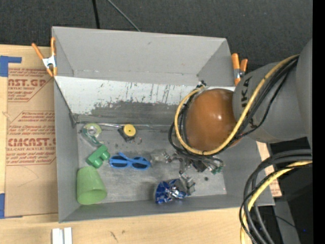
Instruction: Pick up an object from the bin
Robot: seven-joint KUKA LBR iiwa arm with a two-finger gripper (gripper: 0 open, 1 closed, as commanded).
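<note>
Crumpled blue thing (169, 192) beside hand (189, 178)

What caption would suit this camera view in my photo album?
Robot gripper inside a grey bin, next to a crumpled blue wrapper; blue sunglasses and a green cup lie toward the view's left.

My tool (189, 176) hung low over the front right part of the grey bin (137, 55), under my orange cover (210, 118) and its looped cables. Just beside it, toward the front wall, lay a crumpled shiny blue wrapper (168, 192). A pair of blue sunglasses (129, 162) lay near, to the left. Farther left were a small green block (98, 156) and a green cup (90, 186) on its side. A yellow disc (129, 131) and a clear round thing (91, 131) sat by the back wall.
</note>
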